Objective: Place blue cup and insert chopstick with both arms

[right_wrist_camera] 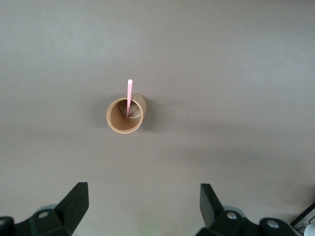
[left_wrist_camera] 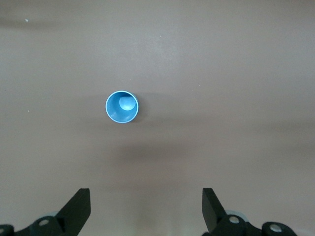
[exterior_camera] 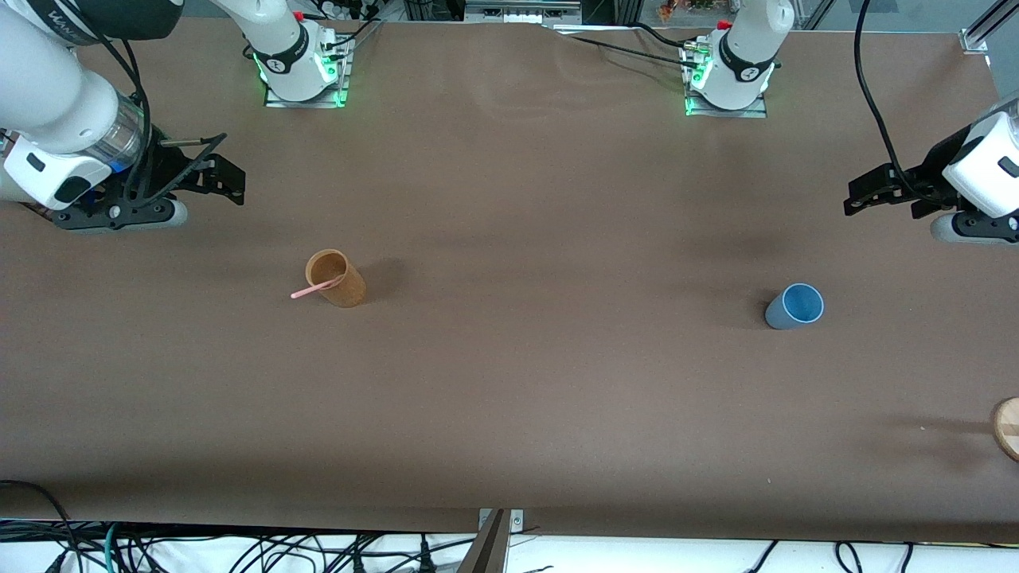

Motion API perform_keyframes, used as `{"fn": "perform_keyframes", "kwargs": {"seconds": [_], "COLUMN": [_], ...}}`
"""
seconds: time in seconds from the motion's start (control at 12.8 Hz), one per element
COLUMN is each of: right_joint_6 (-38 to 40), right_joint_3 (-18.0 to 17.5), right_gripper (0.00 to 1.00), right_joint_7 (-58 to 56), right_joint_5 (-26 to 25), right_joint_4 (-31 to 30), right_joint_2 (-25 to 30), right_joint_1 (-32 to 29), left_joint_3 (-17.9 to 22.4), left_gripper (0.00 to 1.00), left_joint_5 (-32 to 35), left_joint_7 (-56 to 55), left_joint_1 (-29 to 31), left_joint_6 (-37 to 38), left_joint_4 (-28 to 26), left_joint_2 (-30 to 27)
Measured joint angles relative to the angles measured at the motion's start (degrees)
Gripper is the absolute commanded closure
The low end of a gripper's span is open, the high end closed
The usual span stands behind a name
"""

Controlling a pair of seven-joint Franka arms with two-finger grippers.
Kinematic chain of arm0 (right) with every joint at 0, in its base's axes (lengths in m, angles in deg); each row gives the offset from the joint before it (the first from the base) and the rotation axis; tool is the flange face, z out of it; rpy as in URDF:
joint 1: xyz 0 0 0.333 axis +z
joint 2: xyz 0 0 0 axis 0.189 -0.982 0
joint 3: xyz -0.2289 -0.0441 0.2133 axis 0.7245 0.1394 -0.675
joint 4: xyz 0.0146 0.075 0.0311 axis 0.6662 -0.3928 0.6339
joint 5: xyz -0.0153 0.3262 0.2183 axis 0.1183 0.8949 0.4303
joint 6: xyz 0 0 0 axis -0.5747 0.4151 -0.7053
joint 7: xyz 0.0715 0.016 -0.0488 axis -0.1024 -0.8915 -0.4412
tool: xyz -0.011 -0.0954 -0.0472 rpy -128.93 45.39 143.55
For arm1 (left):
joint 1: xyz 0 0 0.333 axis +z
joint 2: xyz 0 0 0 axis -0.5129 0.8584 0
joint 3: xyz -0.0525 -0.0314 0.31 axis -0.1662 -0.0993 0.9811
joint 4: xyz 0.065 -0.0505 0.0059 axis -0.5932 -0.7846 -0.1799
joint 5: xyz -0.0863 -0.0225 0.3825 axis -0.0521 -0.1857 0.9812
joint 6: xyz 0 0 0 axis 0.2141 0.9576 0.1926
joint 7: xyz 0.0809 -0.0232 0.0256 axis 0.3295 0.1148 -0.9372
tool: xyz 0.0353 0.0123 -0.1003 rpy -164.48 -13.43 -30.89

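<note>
The blue cup (exterior_camera: 794,305) stands upright on the table toward the left arm's end; in the left wrist view (left_wrist_camera: 122,107) I look down into it. The pink chopstick (exterior_camera: 314,288) leans in an orange-brown cup (exterior_camera: 338,278) toward the right arm's end, with its tip sticking out over the rim. The right wrist view shows the chopstick (right_wrist_camera: 129,97) in that cup (right_wrist_camera: 125,118). My left gripper (exterior_camera: 880,197) is open and empty, up in the air over bare table beside the blue cup; it also shows in its wrist view (left_wrist_camera: 146,206). My right gripper (exterior_camera: 219,177) is open and empty, over bare table beside the brown cup; it also shows in its wrist view (right_wrist_camera: 143,204).
A round wooden object (exterior_camera: 1007,428) pokes in at the left arm's end of the table, nearer the camera than the blue cup. Brown table (exterior_camera: 557,358) stretches between the two cups. Cables hang along the table edge nearest the camera.
</note>
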Motion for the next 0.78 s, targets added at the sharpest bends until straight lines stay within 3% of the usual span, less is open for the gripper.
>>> {"fn": "perform_keyframes", "kwargs": {"seconds": [0.78], "right_joint_6": [-1.4], "right_joint_3": [0.0], "right_gripper": [0.0], "right_joint_7": [0.2], "right_joint_5": [0.0], "right_joint_4": [-0.1], "right_joint_2": [-0.1], "right_joint_1": [0.0], "left_joint_3": [0.0], "left_gripper": [0.0], "left_joint_5": [0.0], "left_joint_7": [0.0], "left_joint_1": [0.0], "left_joint_6": [0.0], "left_joint_4": [0.0], "left_joint_2": [0.0]}}
